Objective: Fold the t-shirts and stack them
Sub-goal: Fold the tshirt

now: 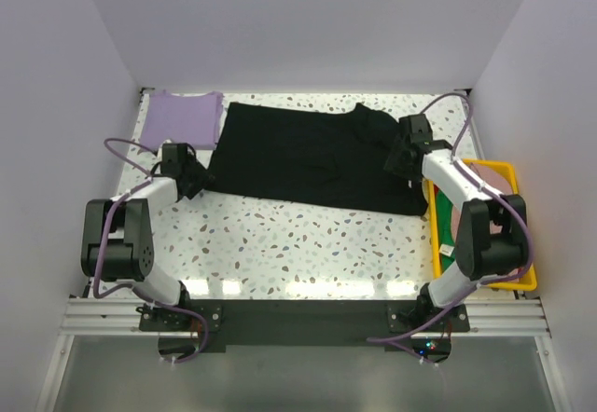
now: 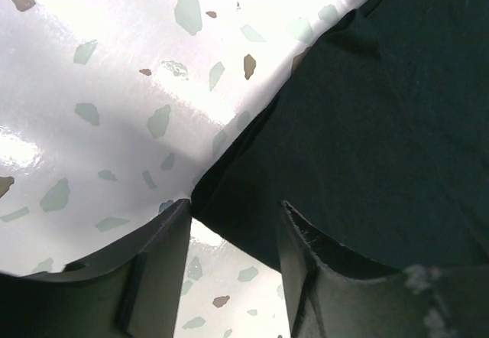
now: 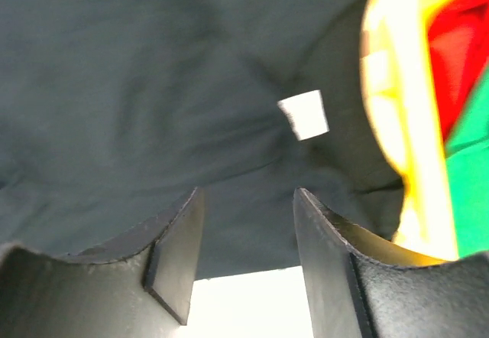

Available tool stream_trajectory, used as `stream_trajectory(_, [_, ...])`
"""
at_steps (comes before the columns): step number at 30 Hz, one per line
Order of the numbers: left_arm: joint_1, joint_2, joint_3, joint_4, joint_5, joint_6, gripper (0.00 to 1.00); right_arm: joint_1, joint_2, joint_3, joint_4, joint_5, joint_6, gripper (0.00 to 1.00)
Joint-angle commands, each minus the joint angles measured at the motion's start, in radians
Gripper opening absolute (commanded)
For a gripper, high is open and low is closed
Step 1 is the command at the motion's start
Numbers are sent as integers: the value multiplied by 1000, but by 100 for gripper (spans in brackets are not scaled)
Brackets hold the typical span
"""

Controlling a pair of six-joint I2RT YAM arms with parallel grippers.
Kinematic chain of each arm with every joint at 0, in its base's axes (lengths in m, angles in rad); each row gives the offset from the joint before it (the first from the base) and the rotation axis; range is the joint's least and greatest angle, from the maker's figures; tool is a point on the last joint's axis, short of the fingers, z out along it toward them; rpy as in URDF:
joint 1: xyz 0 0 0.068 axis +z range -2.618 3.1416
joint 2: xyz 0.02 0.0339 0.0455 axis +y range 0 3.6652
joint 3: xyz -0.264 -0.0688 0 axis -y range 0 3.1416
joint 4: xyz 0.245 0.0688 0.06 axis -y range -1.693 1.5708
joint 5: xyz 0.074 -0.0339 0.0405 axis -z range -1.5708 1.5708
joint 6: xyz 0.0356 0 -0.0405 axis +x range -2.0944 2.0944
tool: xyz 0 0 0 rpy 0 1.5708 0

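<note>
Speckled white terrazzo table (image 1: 308, 244) carries a plain black cloth t-shirt (image 1: 308, 156), spread flat. Just right of the black shirt stands a yellow plastic bin (image 1: 492, 164) holding green cloth (image 1: 448, 233) and pink cloth (image 1: 506, 181). A folded pale lavender t-shirt (image 1: 182, 118) lies just beside the black shirt's far left corner. The left gripper (image 2: 233, 219) hovers at the shirt's near left corner, jaws apart, clamping nothing. The right gripper (image 3: 248, 200) hangs over its right edge, jaws likewise apart and empty.
</note>
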Motion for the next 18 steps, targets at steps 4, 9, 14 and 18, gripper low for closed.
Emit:
stream_trajectory(4, [-17, 20, -21, 40, 6, -32, 43, 126, -77, -78, 26, 13, 22, 55])
stream_trajectory(9, [-41, 7, -53, 30, -2, -82, 20, 128, -40, -121, 56, 33, 26, 55])
stream_trajectory(14, [-30, -92, -126, 1, -40, -121, 0, 130, 28, -136, 79, 1, 24, 56])
stream_trajectory(18, [13, -181, -202, -9, -48, -132, 0, 137, 61, -155, 86, -45, 21, 56])
